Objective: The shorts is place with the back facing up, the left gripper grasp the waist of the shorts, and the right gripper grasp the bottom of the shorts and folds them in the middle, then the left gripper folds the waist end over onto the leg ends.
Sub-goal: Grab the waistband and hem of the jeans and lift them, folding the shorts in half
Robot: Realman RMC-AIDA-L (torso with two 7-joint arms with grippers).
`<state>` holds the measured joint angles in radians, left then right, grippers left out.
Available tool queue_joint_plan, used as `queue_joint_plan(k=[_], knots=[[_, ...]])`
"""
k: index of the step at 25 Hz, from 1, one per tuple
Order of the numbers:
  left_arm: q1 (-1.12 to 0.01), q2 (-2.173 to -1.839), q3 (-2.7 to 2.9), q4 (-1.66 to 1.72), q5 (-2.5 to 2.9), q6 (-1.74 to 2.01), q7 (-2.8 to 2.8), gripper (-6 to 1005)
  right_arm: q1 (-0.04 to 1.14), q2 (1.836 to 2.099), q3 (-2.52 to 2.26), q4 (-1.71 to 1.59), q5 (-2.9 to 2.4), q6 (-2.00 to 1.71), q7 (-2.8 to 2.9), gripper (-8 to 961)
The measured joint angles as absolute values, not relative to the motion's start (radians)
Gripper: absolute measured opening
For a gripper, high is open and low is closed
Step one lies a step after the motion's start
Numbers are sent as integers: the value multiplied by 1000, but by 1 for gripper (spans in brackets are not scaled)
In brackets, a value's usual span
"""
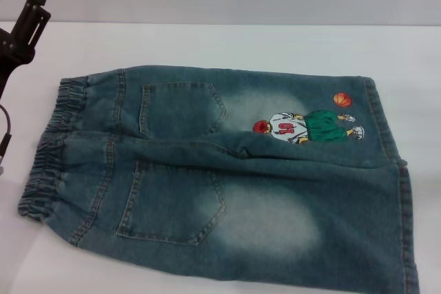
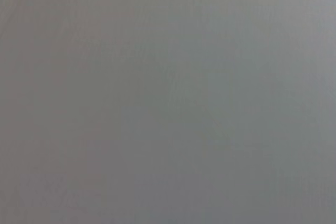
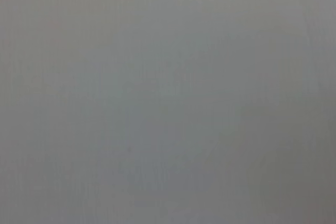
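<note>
Two back pockets faced up on the shorts (image 1: 227,177), spread flat on the white surface (image 1: 207,43); the left gripper (image 1: 21,22) hung beside the waist (image 1: 52,149), holding nothing, wide open.

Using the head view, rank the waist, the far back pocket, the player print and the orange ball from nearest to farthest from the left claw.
From the left claw, raised at the table's far left:
1. Waist, the shorts' left end, below the claw.
2. Far back pocket, left of centre.
3. Player print, on the far leg, right of centre.
4. Orange ball, just beyond the print, near the hem.
</note>
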<state>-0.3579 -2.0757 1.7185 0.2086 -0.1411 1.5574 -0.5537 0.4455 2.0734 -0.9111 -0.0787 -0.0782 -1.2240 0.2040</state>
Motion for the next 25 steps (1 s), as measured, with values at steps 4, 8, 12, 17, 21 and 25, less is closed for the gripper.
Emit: queue_joint_plan(k=[4, 8, 12, 17, 21, 25], knots=[[-359, -2075, 1718, 209, -141, 1557, -554, 832, 443, 2074, -911, -77, -78, -1224, 204, 729], [-360, -2075, 1718, 209, -145, 1555, -554, 831, 441, 2075, -911, -77, -78, -1224, 207, 728], [-361, -2075, 1718, 209, -148, 1552, -554, 829, 440, 2075, -911, -78, -78, -1224, 208, 728], [-366, -2073, 1718, 209, -143, 1547, -554, 828, 440, 2075, -911, -78, -78, -1224, 208, 729], [-381, -2069, 1731, 209, -142, 1536, -577, 827, 441, 2075, -911, -78, -78, -1224, 210, 729], [-410, -2060, 1765, 209, -141, 1514, -627, 826, 440, 2075, -911, -78, -78, -1224, 211, 729]])
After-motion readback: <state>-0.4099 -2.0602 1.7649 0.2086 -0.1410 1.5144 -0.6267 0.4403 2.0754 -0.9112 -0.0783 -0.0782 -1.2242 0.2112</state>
